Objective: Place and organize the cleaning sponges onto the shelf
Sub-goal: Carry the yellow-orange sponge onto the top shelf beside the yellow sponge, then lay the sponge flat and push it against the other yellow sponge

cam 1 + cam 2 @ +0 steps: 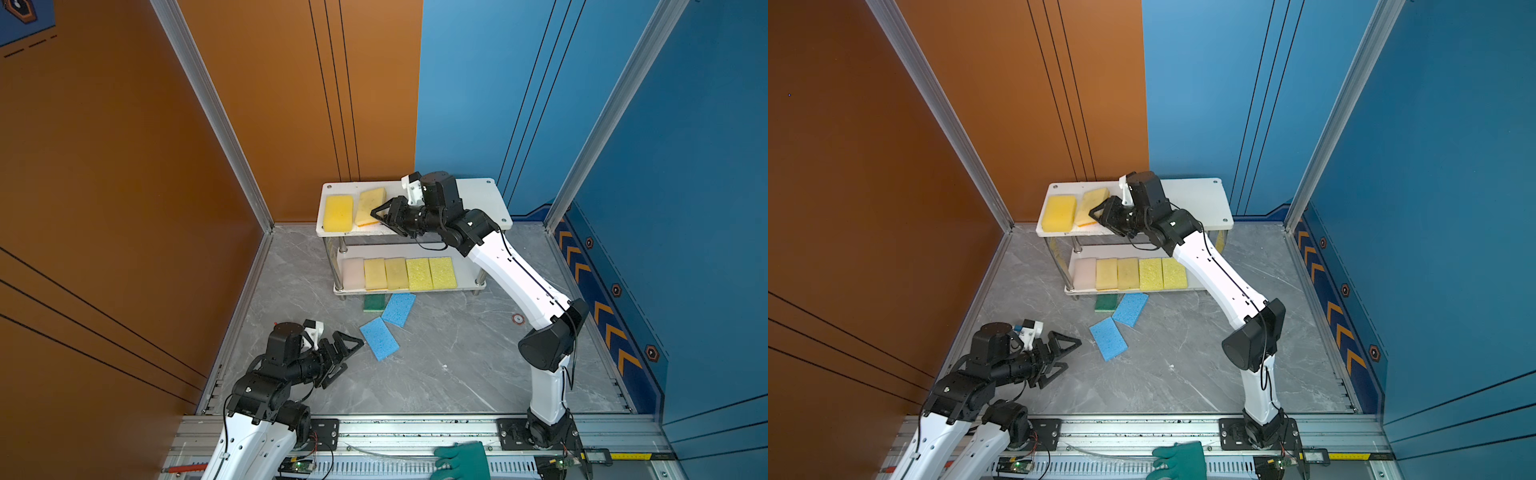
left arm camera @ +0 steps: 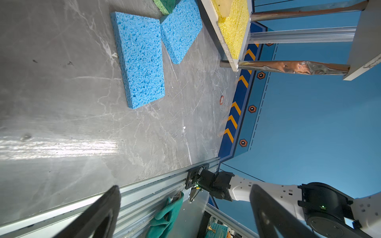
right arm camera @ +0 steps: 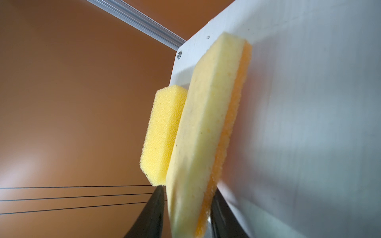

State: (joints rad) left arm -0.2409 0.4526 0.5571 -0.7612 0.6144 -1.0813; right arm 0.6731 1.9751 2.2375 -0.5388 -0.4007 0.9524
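Observation:
The shelf (image 1: 478, 195) stands at the back wall. On its top board lie a bright yellow sponge (image 1: 338, 212) and, slanted beside it, a pale yellow sponge with an orange layer (image 3: 206, 123). My right gripper (image 3: 187, 191) straddles that pale sponge's near end, jaws open with a gap on one side. The lower board holds a pink-beige sponge (image 1: 353, 273) and several yellow ones in a row. Two blue sponges (image 1: 379, 338) (image 1: 399, 309) and a green one (image 1: 373, 303) lie on the floor before the shelf. My left gripper (image 1: 353, 355) hovers open and empty, left of the nearer blue sponge (image 2: 142, 59).
A teal-green glove (image 1: 465, 461) rests on the aluminium rail at the front edge. Orange wall stands to the left, blue wall to the right. The right half of the top board (image 1: 1196, 199) is bare. The shelf's chrome posts (image 2: 292, 67) flank the lower board.

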